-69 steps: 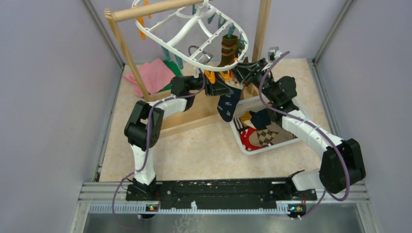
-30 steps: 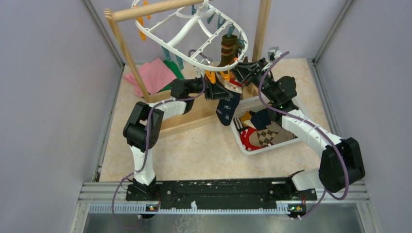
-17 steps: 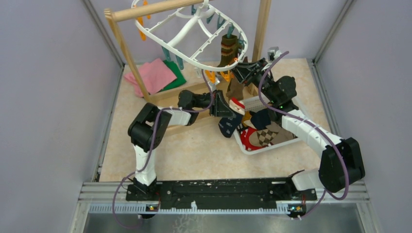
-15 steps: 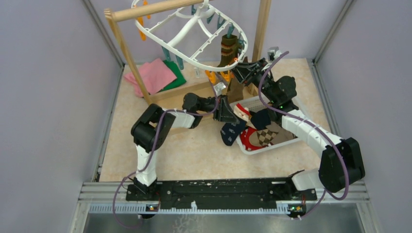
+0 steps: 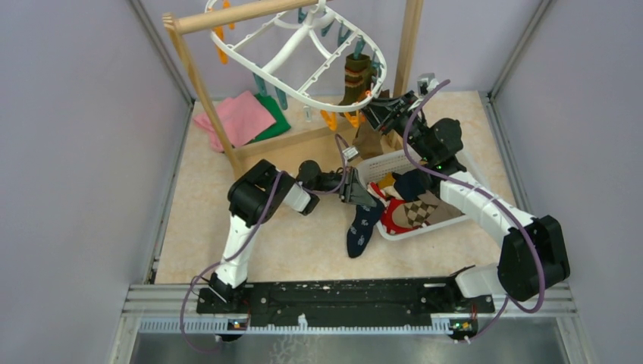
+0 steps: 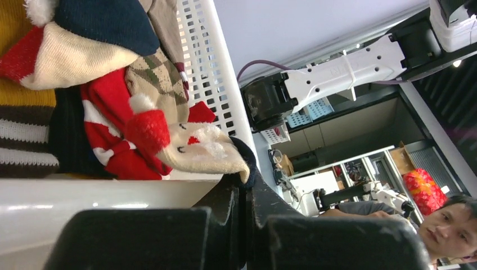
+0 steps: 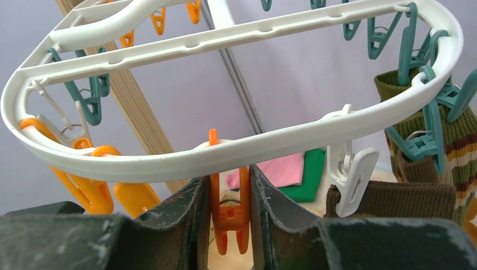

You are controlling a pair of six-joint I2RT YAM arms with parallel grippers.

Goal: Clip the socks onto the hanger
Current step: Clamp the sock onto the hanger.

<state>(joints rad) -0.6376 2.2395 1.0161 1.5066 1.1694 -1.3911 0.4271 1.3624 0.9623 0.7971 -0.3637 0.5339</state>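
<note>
The white oval hanger [image 5: 303,53] hangs from the wooden rack, and an olive-brown striped sock [image 5: 355,80] is clipped at its right end. My right gripper [image 5: 369,115] is under the hanger's near rim [image 7: 225,152], shut on an orange clip [image 7: 228,216] that it squeezes between both fingers. My left gripper [image 5: 361,197] is low beside the basket, shut on the cuff of a dark navy sock [image 5: 360,227]. That sock trails down onto the table. In the left wrist view the left gripper [image 6: 246,188] pinches the navy and cream cuff [image 6: 225,160].
A white slotted basket [image 5: 388,161] at centre right holds red [image 5: 394,216], argyle [image 5: 421,208] and other socks. The wooden pole rack [image 5: 199,83] stands at the back. Folded pink and green cloths [image 5: 243,117] lie behind it at the left. Grey walls close in both sides.
My left arm has swung down and toward the near side, carrying the navy sock away from the hanger to the table beside the basket. The right gripper has stayed on the orange clip.
</note>
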